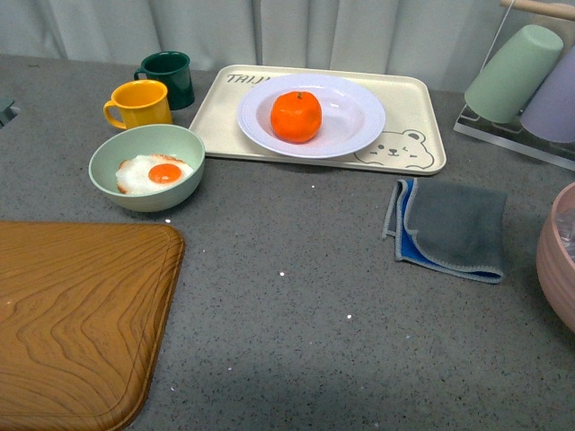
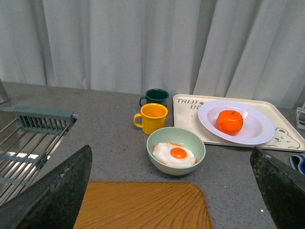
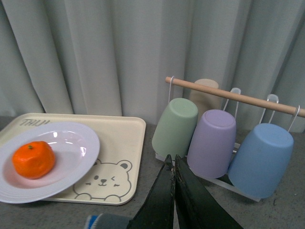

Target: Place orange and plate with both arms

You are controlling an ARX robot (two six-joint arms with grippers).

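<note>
The orange [image 1: 296, 116] sits in the white plate [image 1: 355, 126], which rests on the cream bear tray [image 1: 422, 144] at the back of the counter. Both also show in the left wrist view, orange [image 2: 229, 121] on plate [image 2: 257, 130], and in the right wrist view, orange [image 3: 33, 159] on plate [image 3: 71, 157]. Neither arm shows in the front view. My left gripper [image 2: 171, 191] is open and empty, high above the wooden board, well back from the plate. My right gripper [image 3: 172, 164] is shut and empty, right of the tray, in front of the cup rack.
A pale green bowl [image 1: 103, 175] with a fried egg, a yellow mug [image 1: 139, 103] and a dark green mug [image 1: 171, 76] stand left of the tray. A wooden board [image 1: 76, 314] lies front left. A grey cloth [image 1: 454, 224], a pink bowl [image 1: 557, 256] and a cup rack [image 3: 224, 129] are at the right. A sink rack [image 2: 28, 143] is far left.
</note>
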